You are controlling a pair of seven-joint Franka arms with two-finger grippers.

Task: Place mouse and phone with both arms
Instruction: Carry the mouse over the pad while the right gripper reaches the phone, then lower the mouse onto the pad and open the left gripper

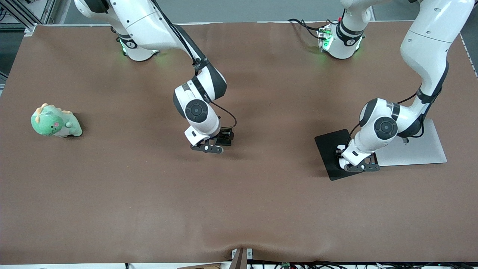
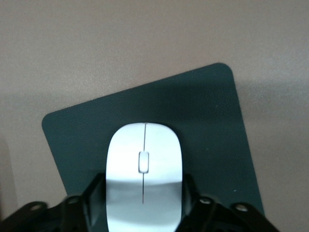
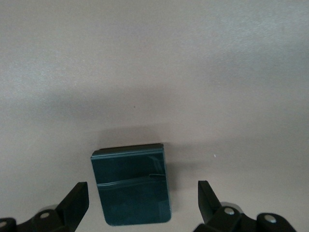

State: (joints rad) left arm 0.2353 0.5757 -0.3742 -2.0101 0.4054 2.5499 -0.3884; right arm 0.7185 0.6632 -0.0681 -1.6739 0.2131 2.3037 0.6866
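Note:
The white mouse (image 2: 144,164) sits between the fingers (image 2: 95,193) of my left gripper (image 2: 144,195), which are opening at its two sides. It is on or just above the black mouse pad (image 2: 212,125). In the front view my left gripper (image 1: 354,161) is low over the pad (image 1: 328,151) and partly hides the mouse. The black phone (image 3: 131,183) lies flat on the brown table. My right gripper (image 3: 143,193) is open around it, with a gap between the phone and each finger (image 3: 77,198). In the front view my right gripper (image 1: 213,145) is low at the table's middle and covers the phone.
A flat silver slab (image 1: 414,147) lies beside the mouse pad toward the left arm's end. A green dinosaur plush (image 1: 55,121) stands toward the right arm's end. The brown table cover (image 1: 239,209) is bare nearer the front camera.

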